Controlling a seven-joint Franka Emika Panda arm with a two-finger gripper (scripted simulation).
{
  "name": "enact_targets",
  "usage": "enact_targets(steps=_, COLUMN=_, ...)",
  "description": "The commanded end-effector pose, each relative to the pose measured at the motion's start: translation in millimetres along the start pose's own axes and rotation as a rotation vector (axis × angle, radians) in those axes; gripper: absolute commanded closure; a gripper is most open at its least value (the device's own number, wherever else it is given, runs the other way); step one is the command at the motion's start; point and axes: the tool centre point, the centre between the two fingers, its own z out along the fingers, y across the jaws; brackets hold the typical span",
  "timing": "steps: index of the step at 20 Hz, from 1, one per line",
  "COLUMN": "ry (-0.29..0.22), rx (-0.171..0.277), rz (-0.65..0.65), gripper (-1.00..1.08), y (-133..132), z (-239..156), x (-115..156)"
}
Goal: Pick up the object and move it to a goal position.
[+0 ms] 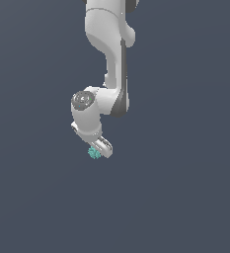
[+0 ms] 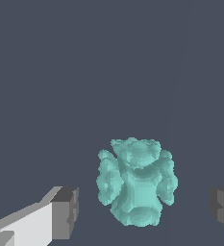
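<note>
The object (image 2: pixel 136 182), a small teal-turquoise, bumpy, roughly round cluster, sits between the two fingers of the gripper (image 2: pixel 144 209). In the wrist view a clear gap separates it from the dark pad of each finger (image 2: pixel 65 211); the jaws stand apart and touch neither side of it. One finger shows its white body and grey pad in full; of the other, only the grey pad appears at the picture's margin.

In the exterior view the object (image 1: pixel 93 153) appears as a small teal speck at the tip of the gripper (image 1: pixel 100 151), partly hidden by the white fingers. The white arm (image 1: pixel 106 59) descends from above, bends at a joint with a grey circular cap, and points the gripper downward. The surface is uniform dark blue-grey with no visible edges or corners, so the object's place on the worktop cannot be determined.
</note>
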Motion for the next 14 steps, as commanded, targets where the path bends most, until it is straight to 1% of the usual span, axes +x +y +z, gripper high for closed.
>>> enact_targets(steps=1, ry=-0.001, rx=-0.001, rz=0.002, gripper=-0.92, y=1, z=14, x=-1)
enact_targets(steps=5, ry=-0.001, rx=-0.001, rz=0.003, gripper=-0.92, y=1, z=30, x=-1)
enact_targets(steps=9, ry=-0.001, rx=-0.001, rz=0.004, gripper=-0.92, y=0, z=34, x=0)
enact_targets(steps=10, ry=-0.001, rx=-0.001, rz=0.004, gripper=1.08, y=0, z=34, x=0)
enact_targets(steps=14, ry=-0.001, rx=-0.001, rz=0.004, gripper=1.08, y=0, z=34, x=0)
